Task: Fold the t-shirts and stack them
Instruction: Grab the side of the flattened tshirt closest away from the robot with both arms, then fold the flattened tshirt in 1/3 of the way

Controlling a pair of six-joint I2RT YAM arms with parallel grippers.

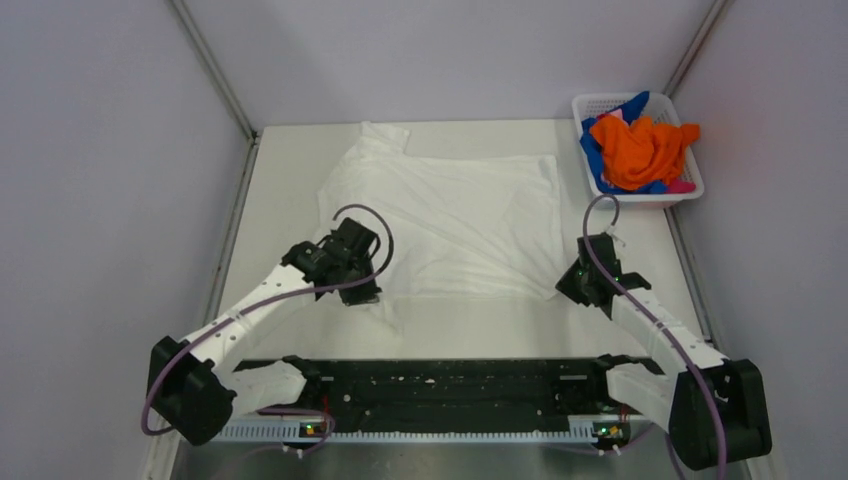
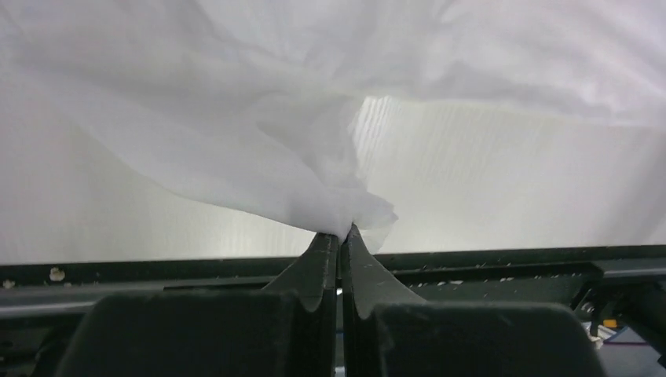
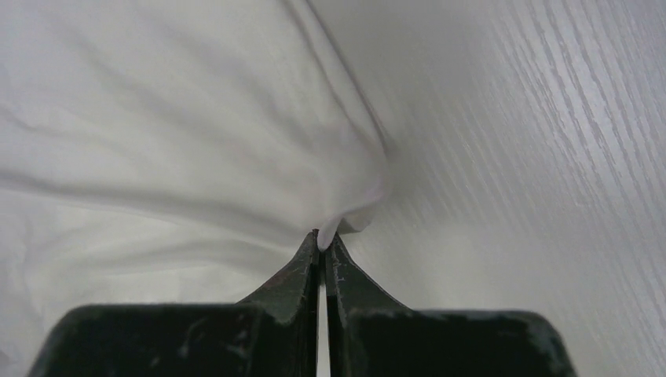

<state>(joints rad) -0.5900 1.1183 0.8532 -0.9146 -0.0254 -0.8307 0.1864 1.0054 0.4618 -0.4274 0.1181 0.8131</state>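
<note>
1. A white table (image 1: 290, 190) stands between pale lavender walls (image 1: 100, 150). The arm bases sit on a black rail (image 1: 450, 385) along its near edge.
2. A large white t-shirt (image 1: 450, 215) lies spread across the middle of the table, with one sleeve reaching toward the far-left corner.
3. The left gripper (image 2: 342, 236) has its jaws pressed together on a bunched bit of the shirt's near-left edge. The cloth fans up and away from the tips, lifted clear of the table there.
4. The right gripper (image 3: 322, 239) is likewise clamped with no gap showing, pinching a small fold at the shirt's near-right corner. Bare wood-grain tabletop lies just beside the pinch.
5. A white lattice basket (image 1: 585, 105) sits at the far-right corner, well apart from both grippers. In it a crumpled orange t-shirt (image 1: 640, 150) lies on top of a blue t-shirt (image 1: 592, 160), and a bit of pink cloth (image 1: 682, 186) shows at the near rim.
</note>
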